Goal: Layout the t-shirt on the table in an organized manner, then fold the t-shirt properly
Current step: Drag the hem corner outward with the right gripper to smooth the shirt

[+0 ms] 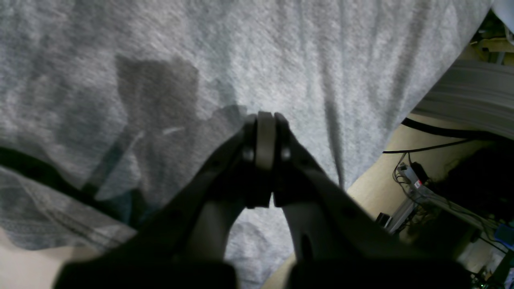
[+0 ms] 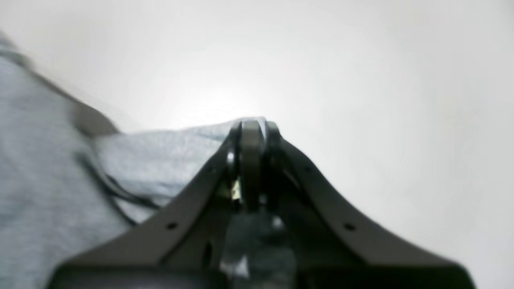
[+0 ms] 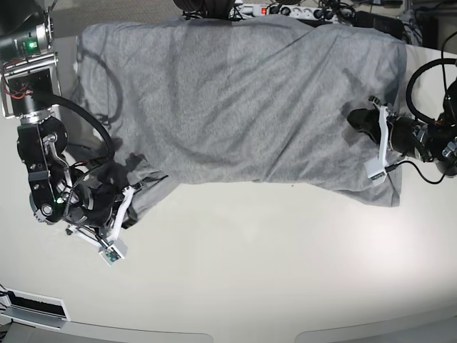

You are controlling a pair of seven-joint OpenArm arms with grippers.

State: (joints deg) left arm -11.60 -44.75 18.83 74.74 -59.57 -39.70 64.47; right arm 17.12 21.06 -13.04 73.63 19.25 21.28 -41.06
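The heather-grey t-shirt (image 3: 235, 107) lies spread across the far half of the off-white table (image 3: 271, 271), with creases running through it. My left gripper (image 3: 355, 120) sits at the shirt's right end. In the left wrist view its jaws (image 1: 265, 119) are pressed together against the t-shirt (image 1: 281, 48), which fills most of the frame. My right gripper (image 3: 133, 191) is at the shirt's lower left corner. In the right wrist view it (image 2: 252, 122) is shut, with a fold of the t-shirt (image 2: 168, 156) pinched at its tips and dark seam trim (image 2: 116, 192) beside it, over the bare table (image 2: 361, 80).
A power strip and cables (image 3: 285, 11) lie past the table's far edge. A black cable loop (image 3: 421, 78) hangs by the left arm at the right. Floor clutter and wires (image 1: 421, 184) show beyond the shirt's edge. Bare tabletop lies in front of the shirt.
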